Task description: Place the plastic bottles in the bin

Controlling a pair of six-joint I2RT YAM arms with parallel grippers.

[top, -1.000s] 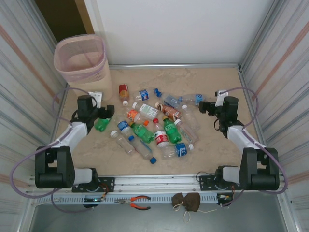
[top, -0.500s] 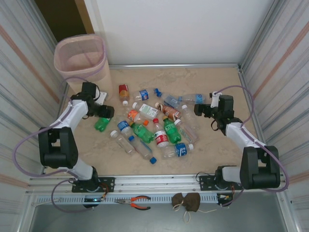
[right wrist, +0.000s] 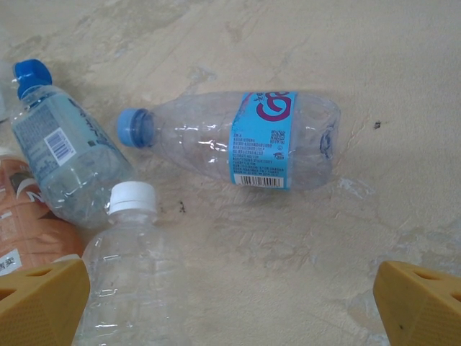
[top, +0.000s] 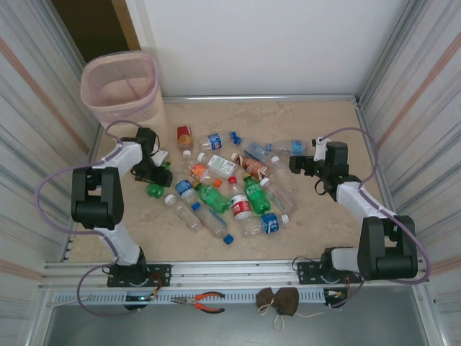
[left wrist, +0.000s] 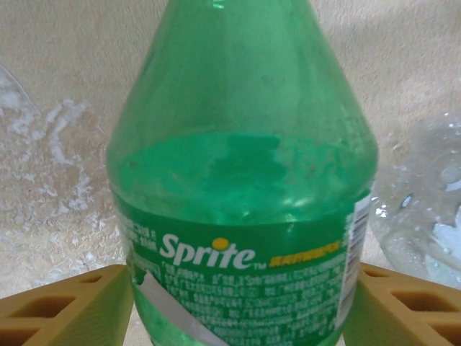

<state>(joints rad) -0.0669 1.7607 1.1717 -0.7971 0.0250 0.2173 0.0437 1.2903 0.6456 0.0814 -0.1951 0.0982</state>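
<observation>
**Top external.** Your left gripper [top: 158,175] has come down and a little nearer and now stands over the green bottle [top: 153,190] at the left edge of the pile of bottles [top: 240,205], mid-frame. A second ago the arm lay further left. That bottle has hardly shifted and is on the table. The bin [top: 130,108] stands at upper left, just beyond this arm, and no bottle can be made out inside it. Your right gripper [top: 298,164] has crept a little left, towards the pile's right side.

**Left wrist.** The green bottle [left wrist: 241,166] sits between the fingers [left wrist: 86,299], whose inner edges meet its sides at the label. The jaws have narrowed over the last second. You cannot tell whether they are pressing firmly yet. In my judgement, the grasp is being made and the lift to the bin comes next.

**Right wrist.** The right gripper [right wrist: 230,310] is spread fully and holds nothing. A clear bottle with a blue label [right wrist: 248,140] lies ahead of it, upper centre.
</observation>
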